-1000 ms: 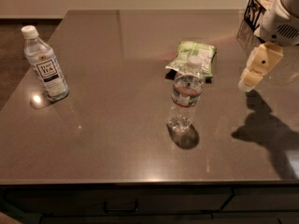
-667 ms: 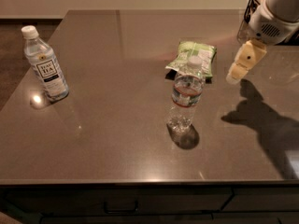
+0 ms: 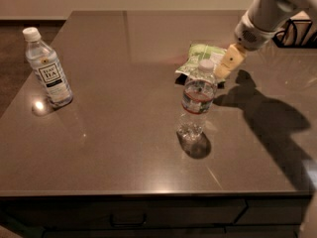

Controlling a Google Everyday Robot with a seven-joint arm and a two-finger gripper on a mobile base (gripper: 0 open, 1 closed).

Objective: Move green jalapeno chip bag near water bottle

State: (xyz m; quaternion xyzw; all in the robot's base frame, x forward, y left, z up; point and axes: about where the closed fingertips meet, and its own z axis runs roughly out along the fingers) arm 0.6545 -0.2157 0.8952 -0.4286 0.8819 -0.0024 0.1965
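Note:
The green jalapeno chip bag (image 3: 202, 54) lies flat on the dark table (image 3: 124, 133), just behind the water bottle. The water bottle (image 3: 197, 102) stands upright near the table's middle, clear with a white cap and a red-and-blue band. My gripper (image 3: 229, 61) comes in from the upper right on a white arm. Its cream tip is low at the bag's right edge, just right of the bottle's cap. I cannot see whether it touches the bag. The arm's shadow falls on the table to the right.
A clear bottle with a large white label with black lettering (image 3: 48, 69) stands at the table's left edge. A dark wire rack (image 3: 297, 32) sits at the far right behind the arm. The table's front edge runs along the bottom.
The arm has moved left and down, from the table's right side to the chip bag's right edge. The bag and both bottles have not moved.

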